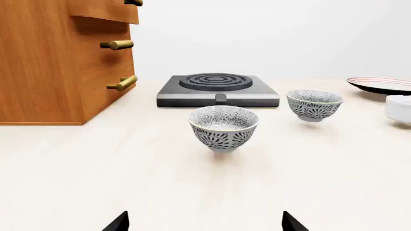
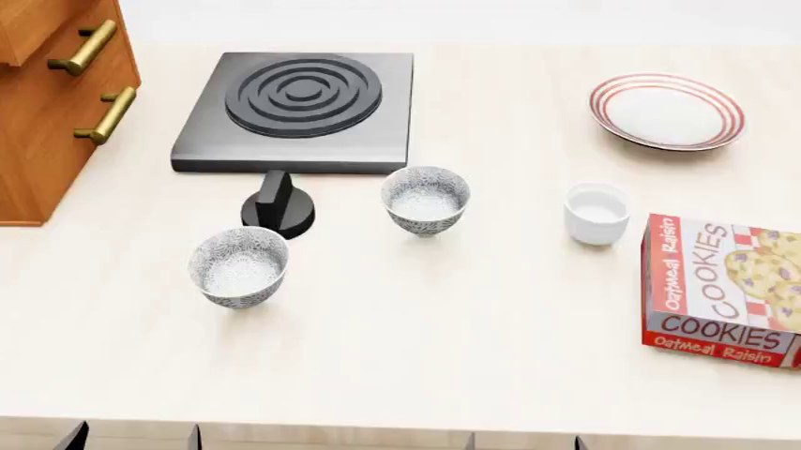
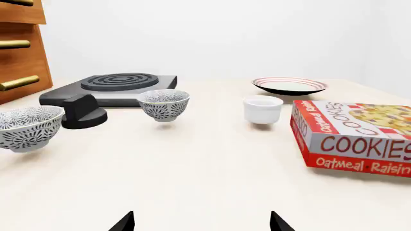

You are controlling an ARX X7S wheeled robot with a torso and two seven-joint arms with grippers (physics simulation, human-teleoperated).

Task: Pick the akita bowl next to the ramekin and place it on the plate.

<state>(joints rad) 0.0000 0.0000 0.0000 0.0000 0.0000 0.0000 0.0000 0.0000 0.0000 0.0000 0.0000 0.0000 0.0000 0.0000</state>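
Note:
Two speckled grey-and-white bowls stand on the counter. The akita bowl point(image 2: 426, 200) point(image 3: 164, 104) point(image 1: 313, 104) is the one nearer the plain white ramekin point(image 2: 596, 213) point(image 3: 263, 109) point(image 1: 399, 108). Its twin point(image 2: 239, 266) point(image 1: 224, 127) point(image 3: 26, 127) stands further left and nearer me. The red-ringed plate point(image 2: 667, 111) point(image 3: 289, 85) point(image 1: 382, 84) lies at the back right, with nothing on it. My left gripper point(image 1: 205, 224) point(image 2: 134, 436) is open at the counter's near edge, facing the twin bowl. My right gripper point(image 3: 201, 222) point(image 2: 526, 441) is open too, well short of the akita bowl. Neither holds anything.
A black hotplate point(image 2: 298, 98) sits at the back, its loose black knob point(image 2: 279, 206) between the two bowls. A wooden drawer unit point(image 2: 56, 84) with brass handles stands at the left. A red cookie box point(image 2: 726, 291) lies right of the ramekin.

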